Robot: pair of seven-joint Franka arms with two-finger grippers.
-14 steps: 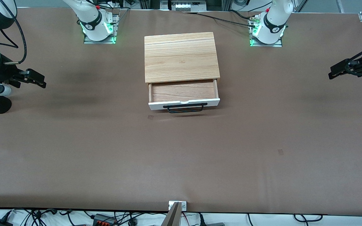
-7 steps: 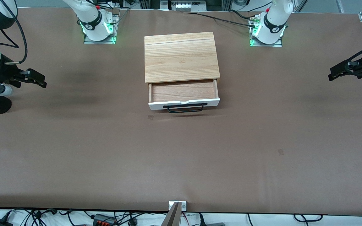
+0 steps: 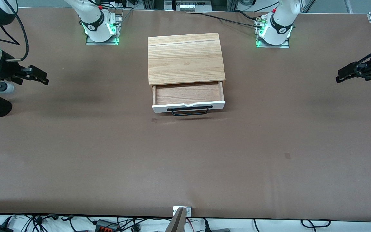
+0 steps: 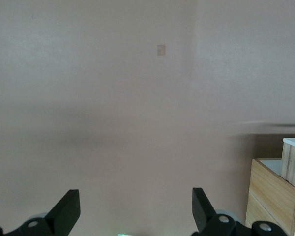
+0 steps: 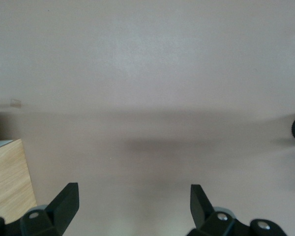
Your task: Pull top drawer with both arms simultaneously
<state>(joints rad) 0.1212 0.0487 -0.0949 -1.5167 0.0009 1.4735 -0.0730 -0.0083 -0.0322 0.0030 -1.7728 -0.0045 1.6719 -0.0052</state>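
The drawer (image 3: 188,96) stood partly pulled out of the cabinet (image 3: 185,58) at mid-table, handle (image 3: 190,110) toward the front camera, unmoved over the last second. Both grippers hung clear, well apart from it: right gripper (image 3: 36,74) had drifted slightly toward its base, left gripper (image 3: 346,73) barely shifted. Judged: pull finished, arms retreating. Only the wrist views showed each claw spread wide over bare table (image 4: 113,98)
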